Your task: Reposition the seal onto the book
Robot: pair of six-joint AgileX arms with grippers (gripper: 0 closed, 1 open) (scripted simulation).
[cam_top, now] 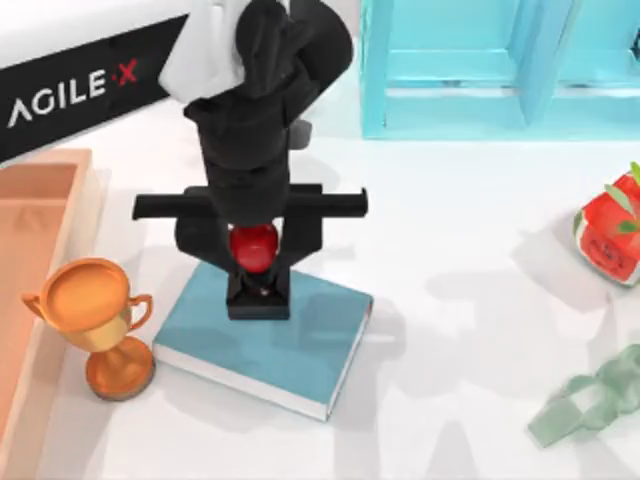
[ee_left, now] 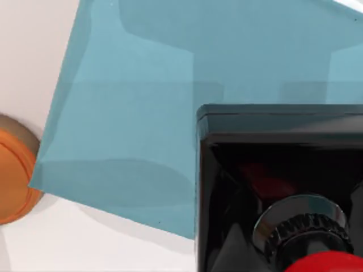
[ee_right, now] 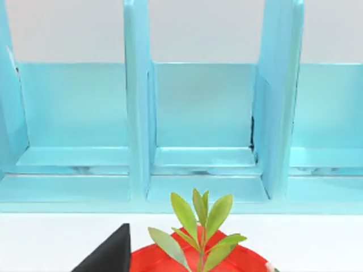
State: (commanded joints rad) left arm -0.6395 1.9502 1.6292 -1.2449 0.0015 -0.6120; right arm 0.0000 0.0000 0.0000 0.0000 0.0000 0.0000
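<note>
My left gripper (cam_top: 255, 262) hangs over the book's (cam_top: 300, 335) far edge, fingers closed on the red knob of the seal (cam_top: 256, 272), and the black base looks to be touching the teal cover or just above it; I cannot tell which from the top view. In the left wrist view the base's front edge crosses the cover with teal showing past it, so the seal (ee_left: 272, 187) sits inside the book's (ee_left: 136, 113) outline there. To finish this well, I would lower straight down until the base rests flat, then open the fingers without twisting, since the block stands close to the far edge and a sideways nudge could tip it off. The trophy (cam_top: 97, 325) stands just left of the book, clear of my path. Further out, the peach tray (cam_top: 40, 200) on the left edge shows nothing inside, and the shelf (ee_right: 136, 113) has bare compartments. The watermelon slice has green leaves by it, with my right arm parked above it; I cannot tell its grip state.
</note>
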